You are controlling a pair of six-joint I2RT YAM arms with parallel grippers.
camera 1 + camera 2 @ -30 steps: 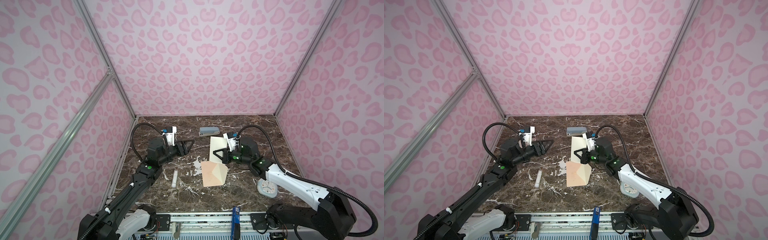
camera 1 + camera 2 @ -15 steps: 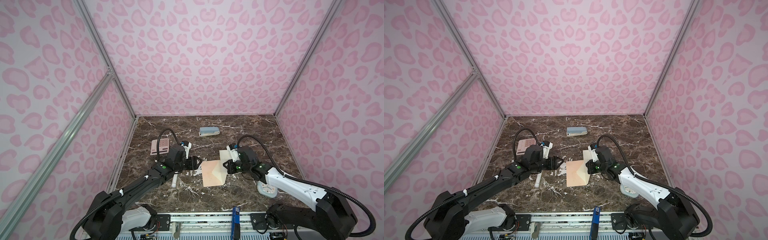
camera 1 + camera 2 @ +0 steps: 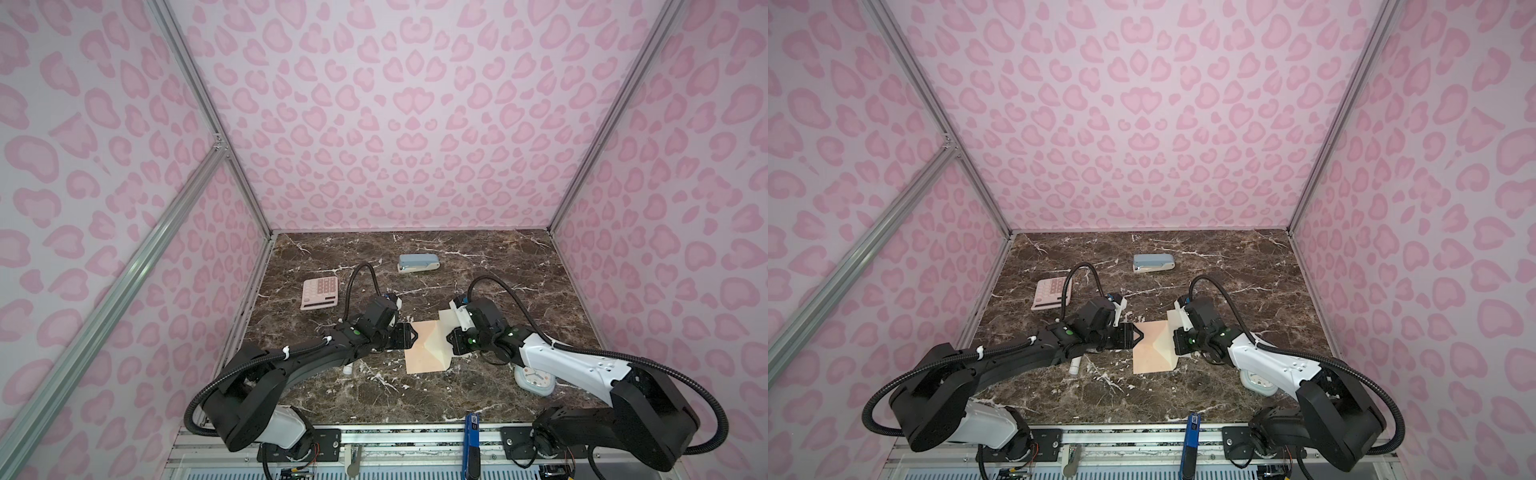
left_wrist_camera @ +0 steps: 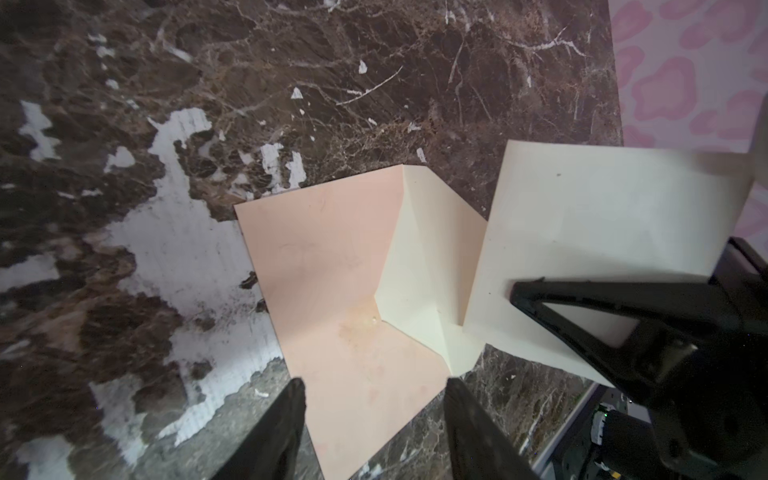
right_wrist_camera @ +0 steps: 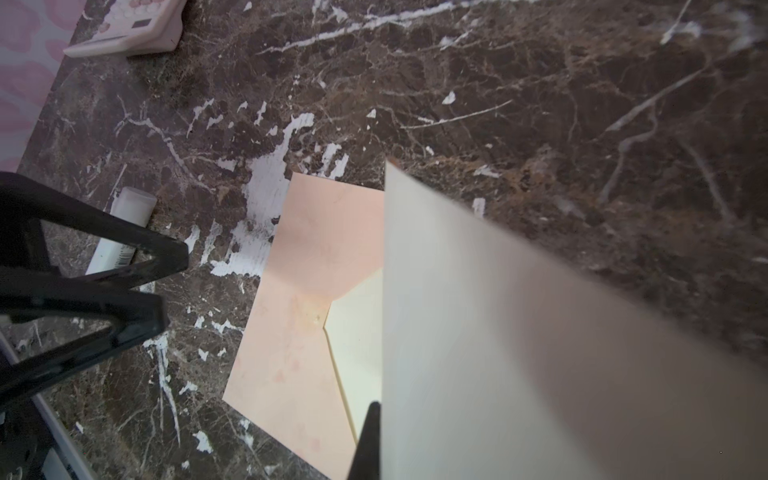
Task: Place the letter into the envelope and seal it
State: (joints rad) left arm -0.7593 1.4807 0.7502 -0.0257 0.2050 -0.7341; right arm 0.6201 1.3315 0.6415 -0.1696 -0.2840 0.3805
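Left claw [image 4: 376, 384], jaws parted, in the air by the left edge of the envelope [image 4: 332, 291]. Envelope lies flat on the marble table [image 3: 478, 257], near the middle, its paler cream flap [image 4: 424, 270] on the side toward the other arm. Right claw [image 3: 452, 338], clenched on one edge of the letter [image 4: 602, 232]; the sheet hangs tilted just beside the flap, outside the envelope. Calculator [image 3: 319, 293] and stapler [image 3: 418, 263] lie well apart, toward the back wall.
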